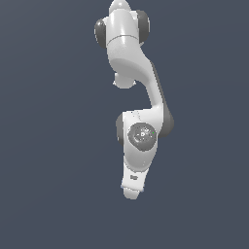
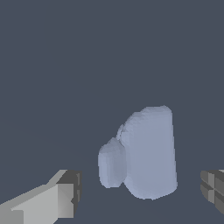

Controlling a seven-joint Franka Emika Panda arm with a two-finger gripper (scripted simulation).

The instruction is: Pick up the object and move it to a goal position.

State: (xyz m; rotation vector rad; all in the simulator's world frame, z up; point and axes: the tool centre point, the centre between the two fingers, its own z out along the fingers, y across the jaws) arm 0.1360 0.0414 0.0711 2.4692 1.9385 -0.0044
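Note:
In the wrist view the object (image 2: 146, 153) is a pale blue-grey lump with a rounded knob on one side, lying on the dark grey floor. My gripper (image 2: 140, 192) is open, with one finger (image 2: 61, 197) and the other finger (image 2: 213, 188) standing wide apart on either side of the object, not touching it. In the exterior view the white arm (image 1: 138, 141) is seen from above and hides both the gripper and the object beneath it.
The floor (image 1: 48, 146) is a plain dark grey-blue surface all around. No other object and no goal mark show in either view.

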